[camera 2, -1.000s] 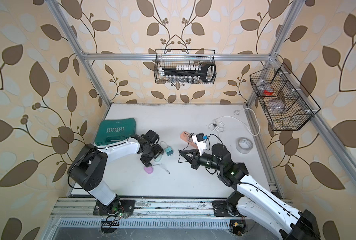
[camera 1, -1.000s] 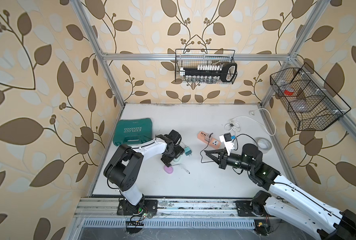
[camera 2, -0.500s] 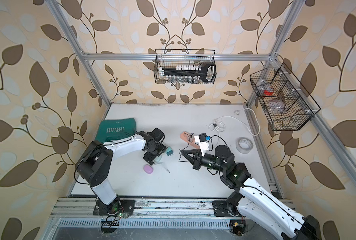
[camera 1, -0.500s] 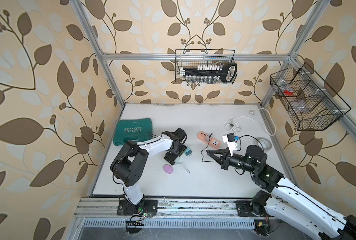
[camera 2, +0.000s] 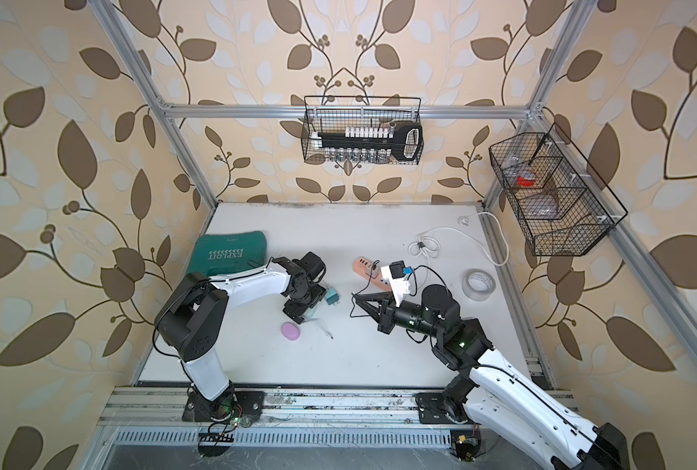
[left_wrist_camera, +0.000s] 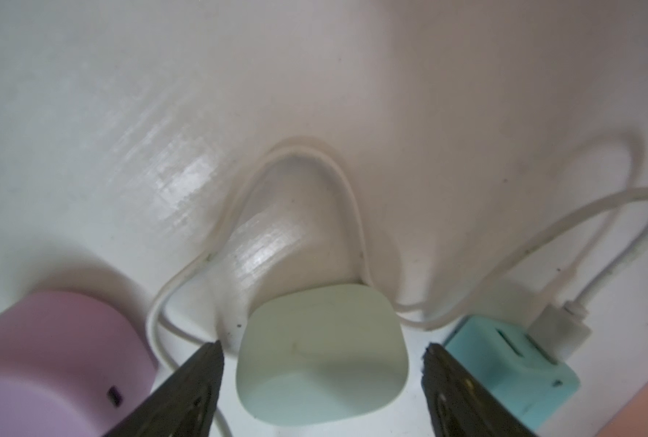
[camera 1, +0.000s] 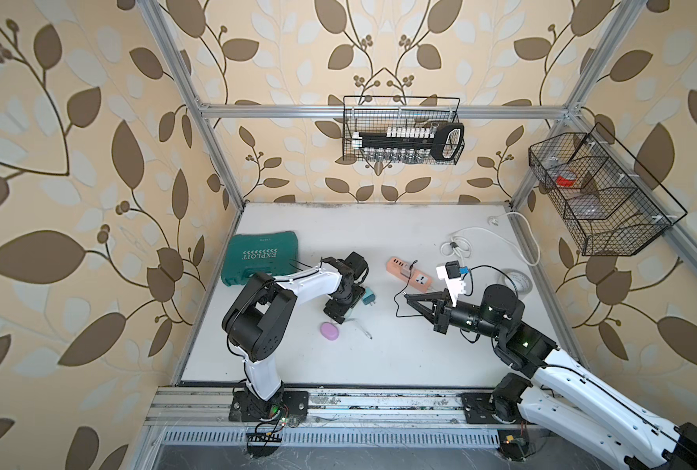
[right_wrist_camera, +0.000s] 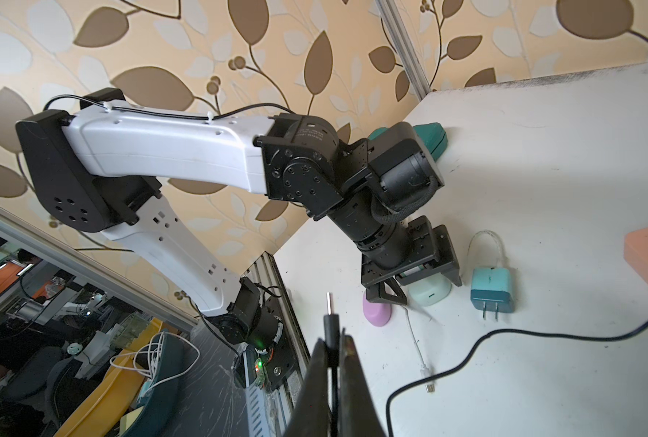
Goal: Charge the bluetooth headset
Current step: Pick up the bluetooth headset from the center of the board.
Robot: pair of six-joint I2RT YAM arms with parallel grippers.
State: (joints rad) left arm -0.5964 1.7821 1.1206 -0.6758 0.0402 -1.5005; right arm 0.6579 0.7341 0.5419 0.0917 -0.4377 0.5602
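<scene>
Left wrist view: your left gripper stands released, one jaw each side of the green case on the table, not touching it. Your right gripper is clenched on the black plug, well apart from the case. The left arm is nearer; close across it.

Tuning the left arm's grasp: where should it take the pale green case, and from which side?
Probably from above: take the pale green case across its two rounded sides, mid-height. The left gripper straddles it, open, with gaps toward the pink case and teal adapter. Keep the face with the small slot uncovered for the plug.
</scene>
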